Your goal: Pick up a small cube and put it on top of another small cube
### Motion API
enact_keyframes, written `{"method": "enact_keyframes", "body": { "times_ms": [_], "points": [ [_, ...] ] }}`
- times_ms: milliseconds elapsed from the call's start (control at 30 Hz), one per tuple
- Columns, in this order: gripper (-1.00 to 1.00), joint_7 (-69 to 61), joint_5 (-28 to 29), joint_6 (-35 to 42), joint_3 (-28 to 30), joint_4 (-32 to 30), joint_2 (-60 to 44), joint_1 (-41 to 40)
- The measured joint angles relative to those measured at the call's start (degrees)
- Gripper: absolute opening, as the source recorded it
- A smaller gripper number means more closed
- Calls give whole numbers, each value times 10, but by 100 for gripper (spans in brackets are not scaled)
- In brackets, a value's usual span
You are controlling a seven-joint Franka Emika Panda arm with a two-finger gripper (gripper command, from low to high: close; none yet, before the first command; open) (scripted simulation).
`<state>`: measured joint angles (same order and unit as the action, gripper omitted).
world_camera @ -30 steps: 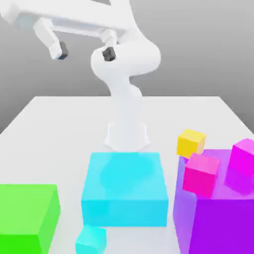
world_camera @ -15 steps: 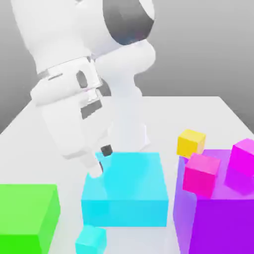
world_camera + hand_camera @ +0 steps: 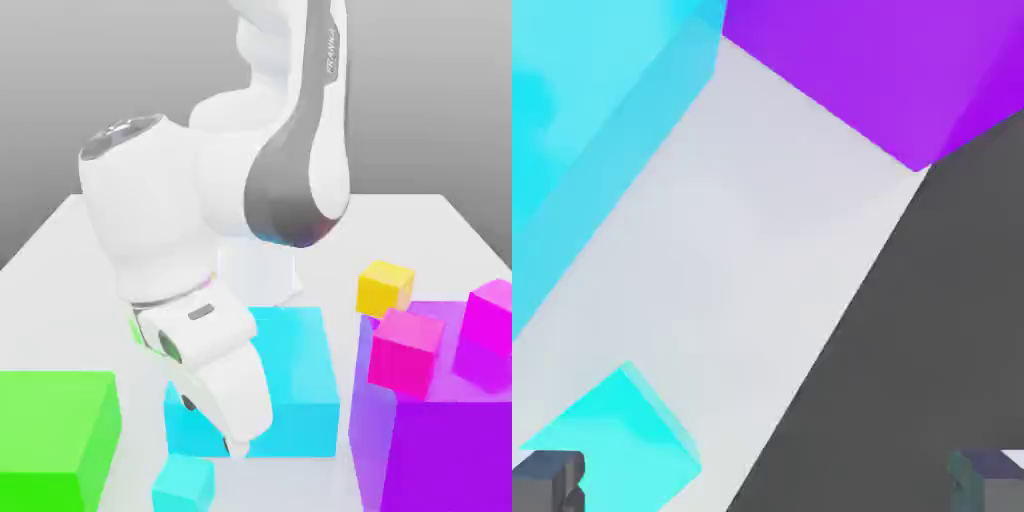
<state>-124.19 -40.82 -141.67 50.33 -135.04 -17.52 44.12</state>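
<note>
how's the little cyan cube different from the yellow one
The small cyan cube is cyan, while the small yellow cube is yellow. The cyan cube sits nearer the exterior view's camera and toward its left; the yellow cube is farther back, toward its right. Both are small, plain cubes.

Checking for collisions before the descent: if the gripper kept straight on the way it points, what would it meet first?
Probably the bare white tabletop beside the small cyan cube; one finger might clip that cube, though depth is unclear.
</note>
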Motion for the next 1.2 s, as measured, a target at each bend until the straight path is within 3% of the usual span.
{"method": "enact_keyframes", "body": {
  "times_ms": [367,533,567,767,967,1200],
  "points": [
    [0,-236,61,-68,-43,-19,-52,-39],
    [0,-325,-17,-113,-125,2,-124,-106],
    [-100,-340,-36,-124,-145,8,-140,-121],
    [-100,-345,-45,-129,-155,11,-149,-129],
    [-100,-271,59,-82,-55,-18,-65,-50],
    [-100,-153,122,-37,8,-1,-10,17]
  ]
}}
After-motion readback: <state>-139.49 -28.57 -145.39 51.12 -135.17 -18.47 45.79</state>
